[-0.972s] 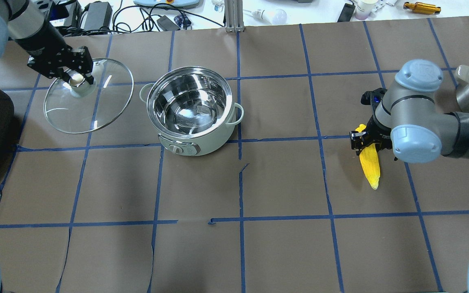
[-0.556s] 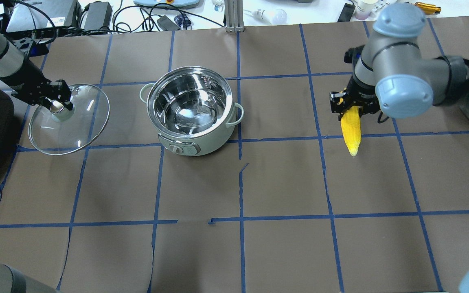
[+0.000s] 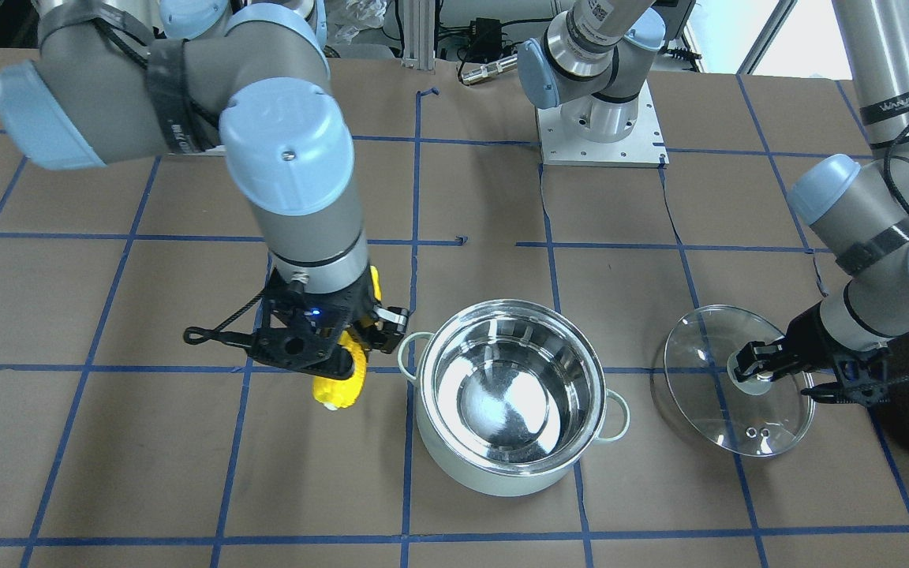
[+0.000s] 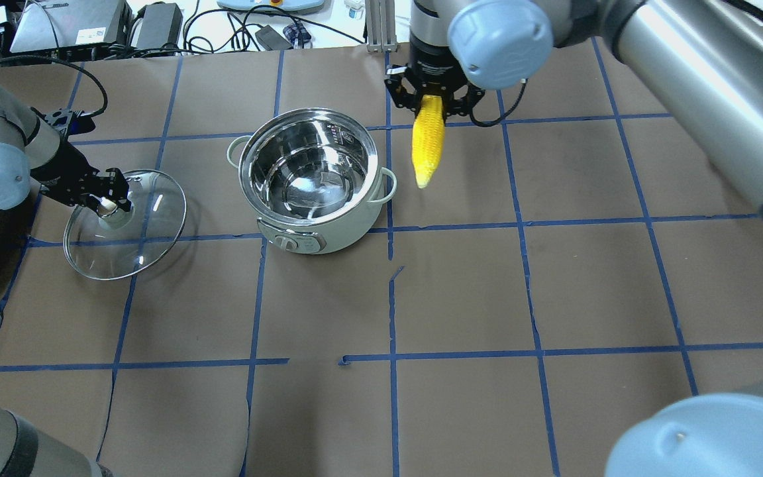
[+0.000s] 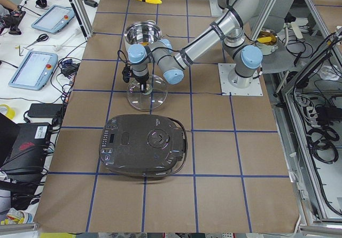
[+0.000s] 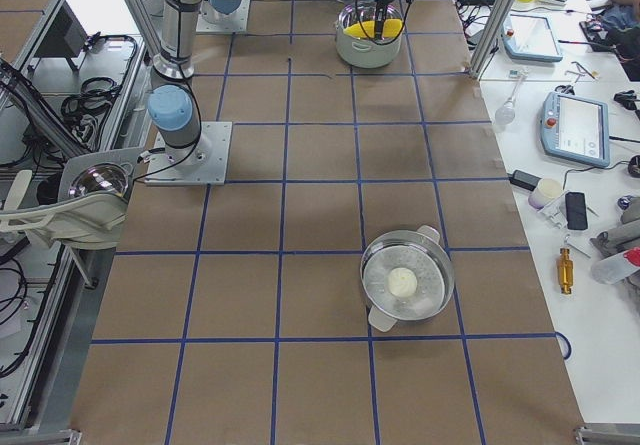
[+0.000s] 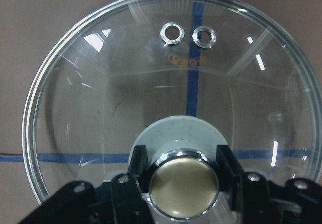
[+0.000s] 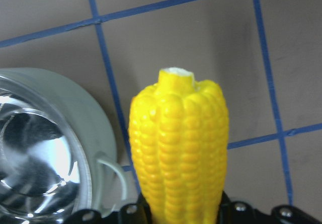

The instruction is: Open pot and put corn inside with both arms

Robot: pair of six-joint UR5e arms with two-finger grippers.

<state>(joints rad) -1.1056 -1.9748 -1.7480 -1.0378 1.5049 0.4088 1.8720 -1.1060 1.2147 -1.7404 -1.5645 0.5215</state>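
The pale mint pot (image 4: 355,222) stands open on the table, and its steel inside is empty; it also shows in the front-facing view (image 3: 502,477). My left gripper (image 4: 107,205) is shut on the brass knob (image 7: 183,183) of the glass lid (image 4: 136,245). It holds the lid low over the table, left of the pot. My right gripper (image 4: 431,99) is shut on the thick end of the yellow corn (image 4: 426,146), which is held level in the air just right of the pot's side handle (image 8: 113,176). The corn also shows in the front-facing view (image 3: 338,386).
A glossy black appliance (image 5: 144,144) sits on the table at my far left, beyond the lid. A steel bowl with a white ball (image 6: 405,283) stands at the table's right end. Cables and small items lie along the far edge (image 4: 222,26).
My right arm has carried the corn from the far right across to just beside the pot. My left gripper has moved the lid lower and a little nearer, still left of the pot.
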